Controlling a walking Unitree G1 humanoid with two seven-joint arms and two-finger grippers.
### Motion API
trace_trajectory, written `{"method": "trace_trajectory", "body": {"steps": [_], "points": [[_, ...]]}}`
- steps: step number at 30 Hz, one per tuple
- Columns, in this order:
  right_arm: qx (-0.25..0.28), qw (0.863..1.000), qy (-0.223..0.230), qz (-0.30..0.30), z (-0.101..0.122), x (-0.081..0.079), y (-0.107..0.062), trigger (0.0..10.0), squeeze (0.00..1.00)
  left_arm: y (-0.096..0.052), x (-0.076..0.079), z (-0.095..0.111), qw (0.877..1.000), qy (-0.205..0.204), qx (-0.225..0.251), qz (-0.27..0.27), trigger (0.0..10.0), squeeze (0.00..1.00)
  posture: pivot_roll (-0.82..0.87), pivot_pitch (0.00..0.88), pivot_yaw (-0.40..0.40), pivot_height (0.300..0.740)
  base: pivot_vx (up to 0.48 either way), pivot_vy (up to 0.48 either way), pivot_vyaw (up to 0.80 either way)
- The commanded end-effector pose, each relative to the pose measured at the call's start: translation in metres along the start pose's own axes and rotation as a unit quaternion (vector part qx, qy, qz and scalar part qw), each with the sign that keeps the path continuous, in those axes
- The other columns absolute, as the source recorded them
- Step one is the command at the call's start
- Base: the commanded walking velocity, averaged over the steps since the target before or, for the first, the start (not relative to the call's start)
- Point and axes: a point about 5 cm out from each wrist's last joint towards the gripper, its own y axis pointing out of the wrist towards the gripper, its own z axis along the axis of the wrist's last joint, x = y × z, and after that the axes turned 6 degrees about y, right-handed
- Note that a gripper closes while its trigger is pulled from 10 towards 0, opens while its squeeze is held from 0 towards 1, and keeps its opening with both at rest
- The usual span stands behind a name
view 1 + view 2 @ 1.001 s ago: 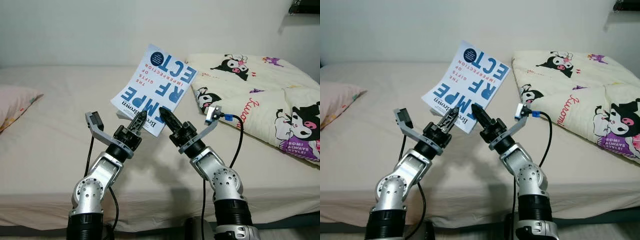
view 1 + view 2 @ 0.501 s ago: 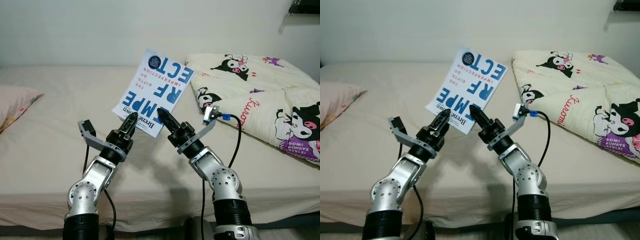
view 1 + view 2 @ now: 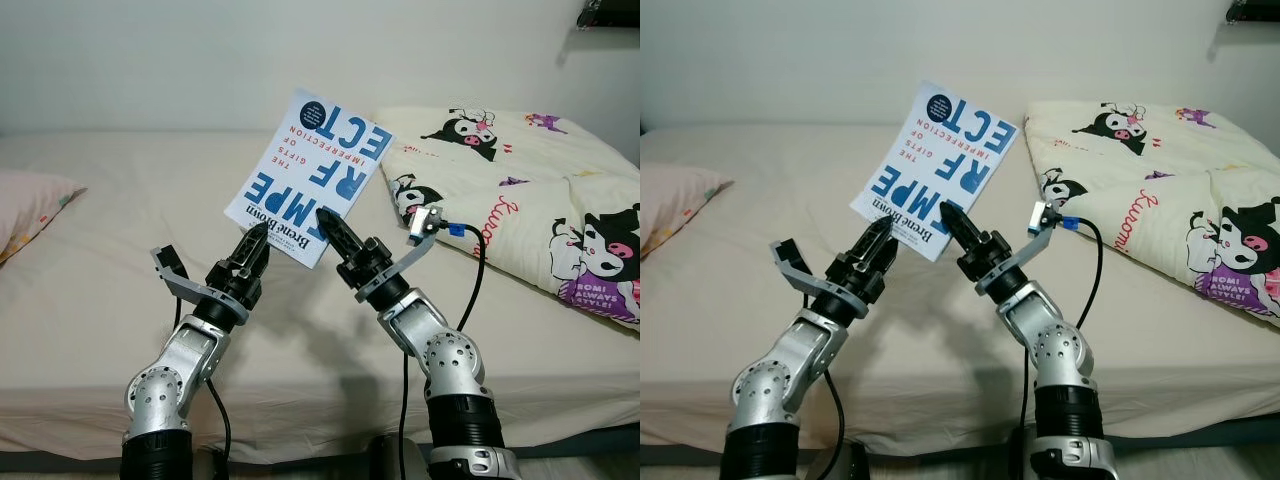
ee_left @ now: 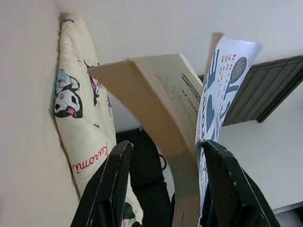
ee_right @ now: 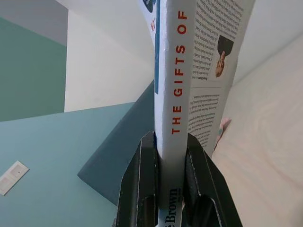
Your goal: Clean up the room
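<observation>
A white paperback book with blue and red lettering is held up above the bed, its cover towards me and upside down. My right gripper is shut on the book's lower edge; in the right wrist view its fingers clamp the spine. My left gripper sits just below the book's lower left corner. In the left wrist view its fingers stand open, with the page block fanned out between and beyond them.
A beige bed spreads out in front of me. A cream quilt with cartoon characters lies folded on its right side. A pink pillow sits at the left edge. A dark shelf juts from the wall at top right.
My left arm has shifted left and its gripper has drawn back from under the book to its lower left corner. The right gripper keeps hold of the book, which rocked slightly.
</observation>
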Motion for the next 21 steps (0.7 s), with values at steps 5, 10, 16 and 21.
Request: {"method": "trace_trajectory", "body": {"steps": [5,10,16,21], "points": [[0.021,0.996,0.01,0.08,0.005,-0.032,0.03,0.0,0.0,-0.002,-0.012,-0.029,0.998,-0.055,-0.023,0.037,10.0,0.0,-0.01,0.029,-0.051,0.56,0.0,0.0,0.0],[0.024,0.996,0.011,0.087,0.007,-0.035,0.035,0.0,0.0,0.001,-0.013,-0.034,0.996,-0.064,-0.034,0.044,10.0,0.0,-0.01,0.029,-0.053,0.56,0.0,0.0,0.0],[0.018,0.996,0.017,0.087,0.002,-0.034,0.036,0.0,0.0,0.01,-0.011,-0.031,0.996,-0.075,-0.016,0.042,10.0,0.0,0.0,0.029,-0.056,0.56,0.0,0.0,0.0],[0.008,0.997,0.024,0.077,-0.006,-0.03,0.031,0.0,0.0,0.019,-0.01,-0.019,0.995,-0.094,0.022,0.034,10.0,0.0,-0.01,0.03,-0.054,0.56,0.0,0.0,0.0]]}}
